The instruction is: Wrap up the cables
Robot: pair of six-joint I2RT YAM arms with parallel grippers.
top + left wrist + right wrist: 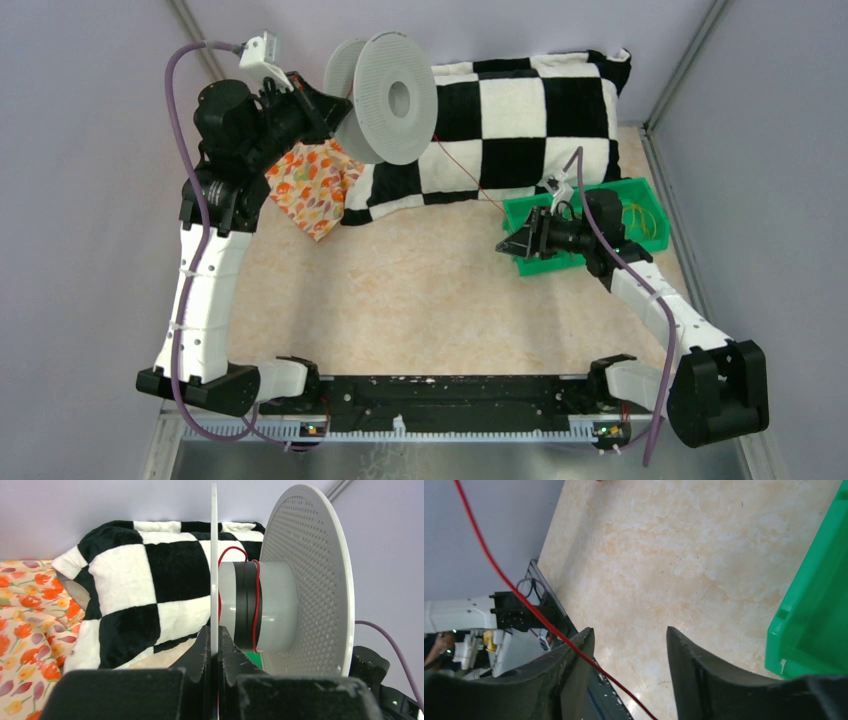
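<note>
My left gripper (214, 630) is shut on the thin near flange of the grey spool (272, 605), which it holds up off the table (385, 95). A red cable (257, 600) loops round the spool's hub. From there the red cable (465, 175) slants down toward my right gripper (505, 245). In the right wrist view the red cable (499, 572) crosses the left finger and passes loosely between the jaws of the right gripper (630, 632), which is open. Yellow cables (645, 220) lie in the green bin (520, 208).
A black-and-white checkered cushion (520, 110) lies along the back of the table. A floral cloth (310, 185) sits under the left arm. The green bin (814, 605) stands right beside the right gripper. Walls close in on both sides.
</note>
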